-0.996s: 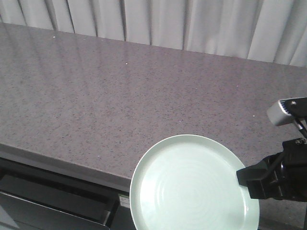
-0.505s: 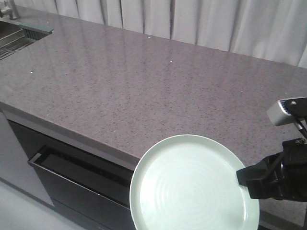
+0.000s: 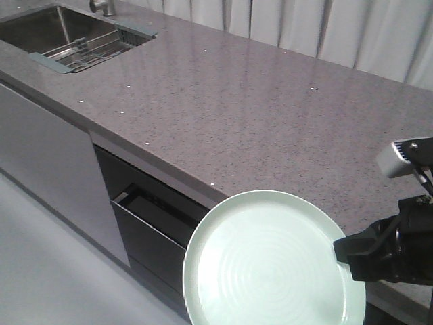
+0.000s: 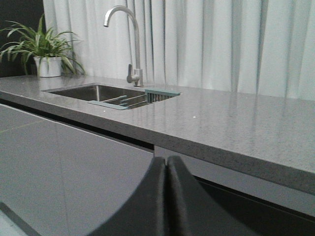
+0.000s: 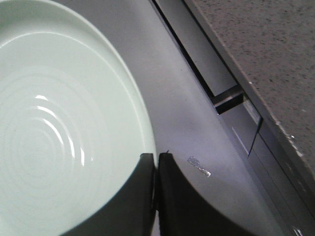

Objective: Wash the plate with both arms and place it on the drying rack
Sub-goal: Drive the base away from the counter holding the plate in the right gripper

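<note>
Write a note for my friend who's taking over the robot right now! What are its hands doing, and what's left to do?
Right gripper: jaws shut on the rim of the plate, holding it in the air just off the front edge of the counter.
Left gripper: jaws shut, nothing in them.
Drying rack: lies across the sink, far off to the left along the counter.
Done: the plate is picked up.
Left: carry it to the sink, wash it with both arms, then set it on the rack.
</note>
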Robot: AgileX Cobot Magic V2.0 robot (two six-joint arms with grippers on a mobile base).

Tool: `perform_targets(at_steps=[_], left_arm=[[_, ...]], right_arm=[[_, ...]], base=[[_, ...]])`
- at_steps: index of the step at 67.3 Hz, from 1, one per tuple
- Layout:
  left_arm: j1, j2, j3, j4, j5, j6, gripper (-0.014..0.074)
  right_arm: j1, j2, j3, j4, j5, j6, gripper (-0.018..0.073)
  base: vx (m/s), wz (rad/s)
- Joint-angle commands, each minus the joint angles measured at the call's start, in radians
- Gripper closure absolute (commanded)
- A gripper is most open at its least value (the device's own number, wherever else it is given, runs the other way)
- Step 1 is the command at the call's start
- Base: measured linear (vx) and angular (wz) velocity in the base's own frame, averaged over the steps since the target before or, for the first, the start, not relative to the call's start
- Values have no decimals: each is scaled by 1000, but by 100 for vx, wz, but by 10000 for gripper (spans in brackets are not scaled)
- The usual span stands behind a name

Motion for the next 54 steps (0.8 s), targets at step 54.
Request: perform_targets(at_steps=[54], left_arm=[[-4, -13, -31, -2, -68, -5, 603]], right_arm=[[-1, -13, -26, 36, -37, -11, 564]], base=[[-5, 41]])
